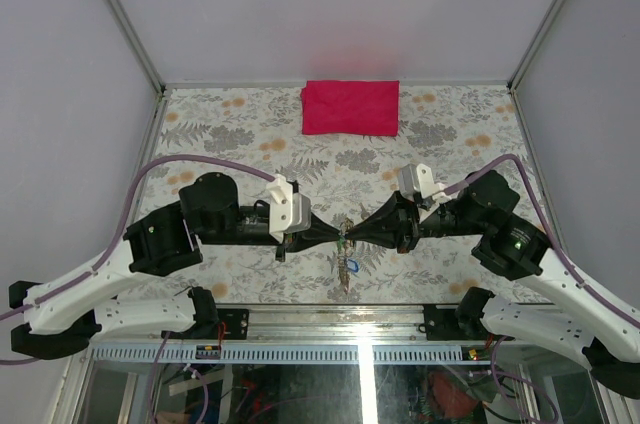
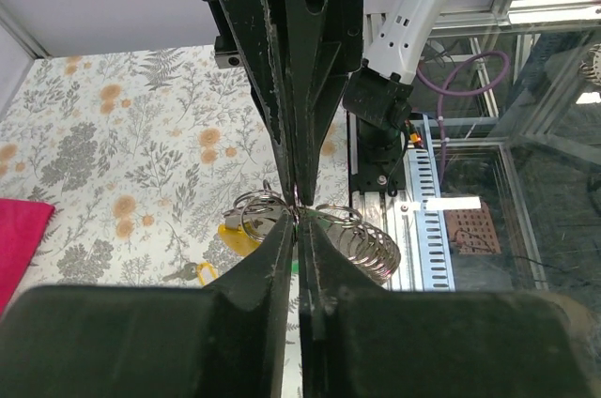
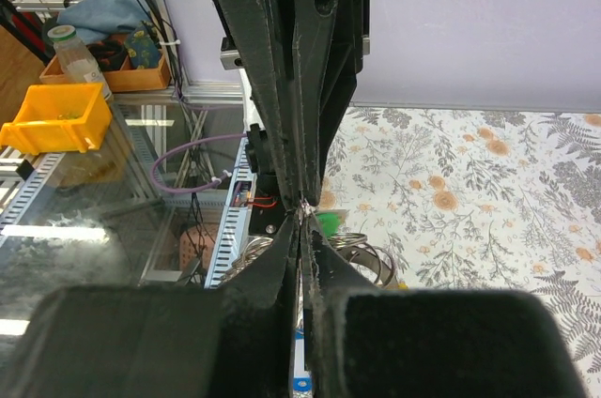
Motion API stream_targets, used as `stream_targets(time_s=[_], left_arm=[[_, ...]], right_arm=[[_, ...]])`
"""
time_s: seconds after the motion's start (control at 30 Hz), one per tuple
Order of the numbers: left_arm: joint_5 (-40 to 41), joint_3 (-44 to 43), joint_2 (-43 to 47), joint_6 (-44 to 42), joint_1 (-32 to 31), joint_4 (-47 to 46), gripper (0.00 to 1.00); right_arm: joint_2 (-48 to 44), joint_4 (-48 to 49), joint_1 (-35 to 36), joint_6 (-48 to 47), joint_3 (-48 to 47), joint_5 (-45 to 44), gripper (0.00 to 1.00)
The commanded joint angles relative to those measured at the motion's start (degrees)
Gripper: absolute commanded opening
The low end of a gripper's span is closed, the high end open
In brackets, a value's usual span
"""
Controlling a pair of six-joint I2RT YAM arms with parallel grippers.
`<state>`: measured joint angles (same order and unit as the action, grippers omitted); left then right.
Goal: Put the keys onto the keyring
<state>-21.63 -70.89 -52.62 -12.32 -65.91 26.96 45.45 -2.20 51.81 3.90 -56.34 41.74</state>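
From the top camera the tips hide the very spot where they meet, and the keys just below it are too small to count: I see only a small tangle with some blue in it, near the front edge of the table. I count two arms and one red cloth, which lies well apart at the far edge. The left gripper and right gripper point at each other tip to tip, both narrow; how narrow I cannot tell from here. On the left wrist camera my own fingers fill the lower frame and the right fingers come down from the top, so the keyring shows only in parts: one wire loop on each side of the tips and a stack of coils to the right. I count one yellow tag just beneath, and one key hanging to the left. The left jaws are closed to a thin slit, pinching the keyring wire at their tips. On the right wrist camera the fingers block the middle; I make out one green tag, ring coils beside it, and a blue bit cut off at the bottom edge. The right jaws are pressed together with a glint of wire at their tips, pinching the keyring too.
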Motion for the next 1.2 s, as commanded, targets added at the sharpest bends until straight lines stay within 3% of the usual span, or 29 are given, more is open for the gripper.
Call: stream_targets(time_s=[0.0,0.67,1.17], left_arm=[[-0.9,-0.1,0.3,0.0,-0.1,-1.7,0.01],[-1.2,0.1,0.9,0.6,-0.2,-2.2,0.0],[-1.2,3.6,1.9,3.2,-0.2,-8.8,0.0]], right_arm=[[-1.5,5.7,-0.1,0.8,-2.2,0.8,0.0],[-5.2,10.8,-0.1,4.0,0.1,-2.6,0.0],[-9.0,29.8,-0.1,14.6,10.9,-12.1,0.0]])
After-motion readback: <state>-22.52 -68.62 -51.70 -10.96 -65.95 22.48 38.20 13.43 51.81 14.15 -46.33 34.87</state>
